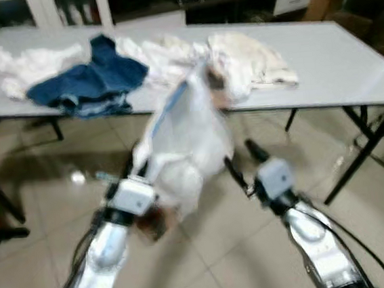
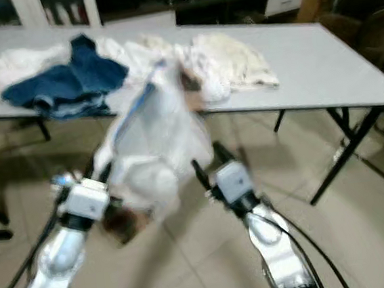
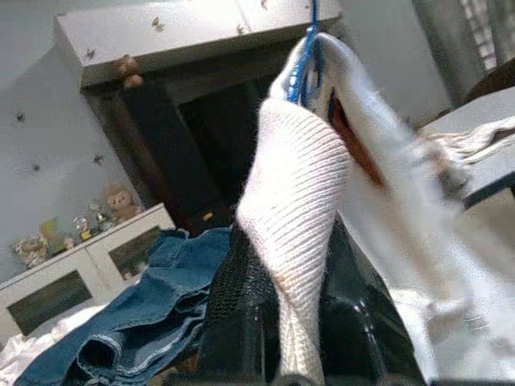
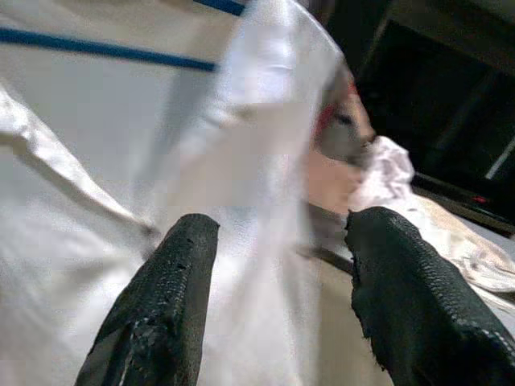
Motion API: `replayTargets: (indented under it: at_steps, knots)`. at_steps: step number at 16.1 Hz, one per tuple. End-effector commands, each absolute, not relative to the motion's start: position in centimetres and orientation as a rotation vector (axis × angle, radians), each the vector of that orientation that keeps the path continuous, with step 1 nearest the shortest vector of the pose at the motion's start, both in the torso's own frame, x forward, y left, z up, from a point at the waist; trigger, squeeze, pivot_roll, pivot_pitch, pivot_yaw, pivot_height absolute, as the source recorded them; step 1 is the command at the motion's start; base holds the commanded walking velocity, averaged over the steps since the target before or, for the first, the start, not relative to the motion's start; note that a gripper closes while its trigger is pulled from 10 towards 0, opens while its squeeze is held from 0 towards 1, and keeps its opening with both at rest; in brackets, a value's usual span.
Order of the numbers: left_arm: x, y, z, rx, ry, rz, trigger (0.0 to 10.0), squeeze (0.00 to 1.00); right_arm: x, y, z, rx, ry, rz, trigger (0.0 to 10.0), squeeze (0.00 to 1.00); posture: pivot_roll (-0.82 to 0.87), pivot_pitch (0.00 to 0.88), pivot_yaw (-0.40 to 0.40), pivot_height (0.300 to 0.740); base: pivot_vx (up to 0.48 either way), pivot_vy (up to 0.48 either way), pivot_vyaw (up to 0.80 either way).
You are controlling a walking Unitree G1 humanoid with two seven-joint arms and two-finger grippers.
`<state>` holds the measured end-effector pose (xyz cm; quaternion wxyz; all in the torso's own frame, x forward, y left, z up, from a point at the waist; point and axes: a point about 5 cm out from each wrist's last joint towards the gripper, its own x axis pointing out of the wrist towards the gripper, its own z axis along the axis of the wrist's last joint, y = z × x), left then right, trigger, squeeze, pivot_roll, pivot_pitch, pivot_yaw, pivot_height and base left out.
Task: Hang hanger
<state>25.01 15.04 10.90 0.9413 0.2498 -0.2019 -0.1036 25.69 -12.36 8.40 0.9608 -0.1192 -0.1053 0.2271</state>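
A long grey table [image 1: 333, 55] spans the far side of the tiled floor [image 1: 216, 250], and everything else is placed against it. On its top, toward the robot's left, lies a blue denim garment [image 1: 94, 82]; a heap of white and cream clothes [image 1: 248, 60] spreads across the middle of the top, with more white cloth [image 1: 24, 65] at the table's left end. Behind the table stand dark cabinets [image 3: 193, 161] and a low white glass-fronted unit [image 3: 72, 273].

In front of the table's near edge, raised above the floor, hangs a white garment [image 1: 185, 141] with a blue hanger [image 3: 304, 60] at its top; the picture is blurred here. The left gripper [image 3: 294, 314] is at the garment's left edge, on the robot's side of the table, its fingers [image 3: 241, 314] clamped on a ribbed white fold of it. The right gripper [image 4: 278, 297] is just beside the garment on the table's near side, its two black fingers [image 4: 165, 305] spread apart with nothing between them, the white cloth right in front.
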Motion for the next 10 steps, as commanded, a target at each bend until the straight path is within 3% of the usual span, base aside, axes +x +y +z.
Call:
replayTargets:
  at_steps: [1, 10]
  knots:
    - [25.19, 14.04, 11.77, 0.48, -0.463, -0.227, 10.0, 0.0, 26.03, -13.63, 8.93, -0.264, -0.226, 0.424, 10.0, 0.0, 0.14, 0.019, -0.014, 0.74, 0.48, 0.0, 0.0]
    - [25.76, 13.94, 12.54, 0.492, -0.494, -0.224, 10.0, 0.0, 26.82, -13.99, 9.69, -0.272, -0.25, 0.407, 10.0, 0.0, 0.14, 0.011, -0.015, 0.74, 0.48, 0.0, 0.0]
